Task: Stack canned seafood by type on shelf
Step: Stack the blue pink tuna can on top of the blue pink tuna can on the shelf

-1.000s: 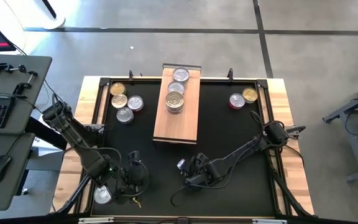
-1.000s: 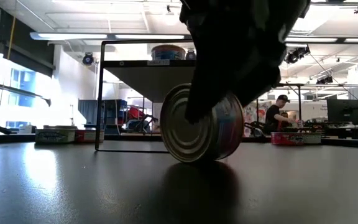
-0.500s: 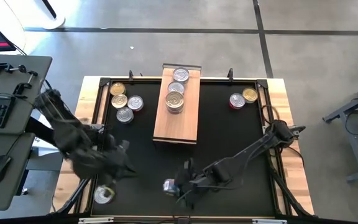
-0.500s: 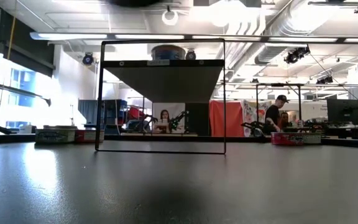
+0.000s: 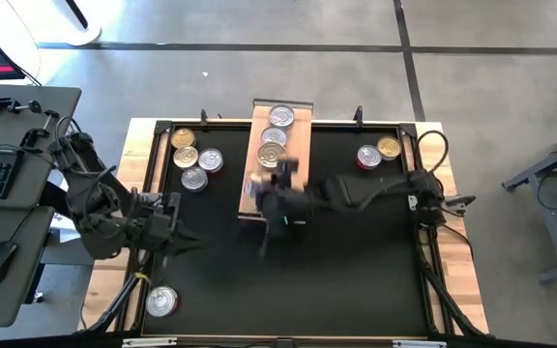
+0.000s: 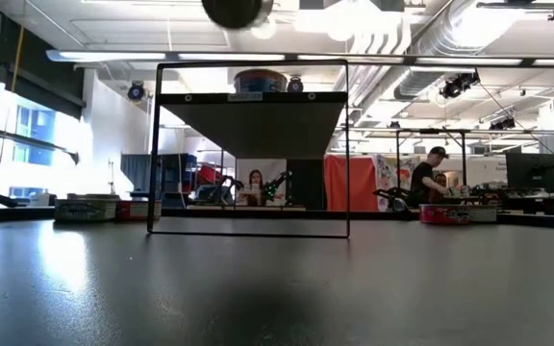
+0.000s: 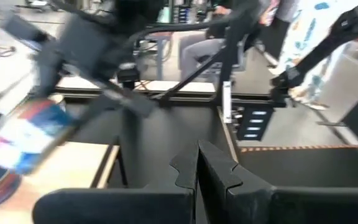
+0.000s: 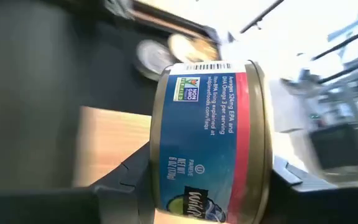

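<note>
The left gripper (image 5: 177, 235) is hovering over the black mat (image 5: 356, 261) with its fingers (image 7: 219, 177) pressed together, holding nothing. One red-sided tin (image 5: 161, 302) is lying at the mat's near left corner, and four tins (image 5: 193, 159), gold and silver lidded, are sitting at the far left. The light-wood shelf (image 5: 264, 203) is carrying two silver-lidded tins (image 5: 273, 145) and a gold-lidded one. The right gripper (image 5: 277, 188) is gripping a can (image 8: 210, 140) above the shelf's near end; its blue-and-red label is reading "NET WT 6 OZ (170g)". Two more tins (image 5: 378, 152) are sitting far right.
</note>
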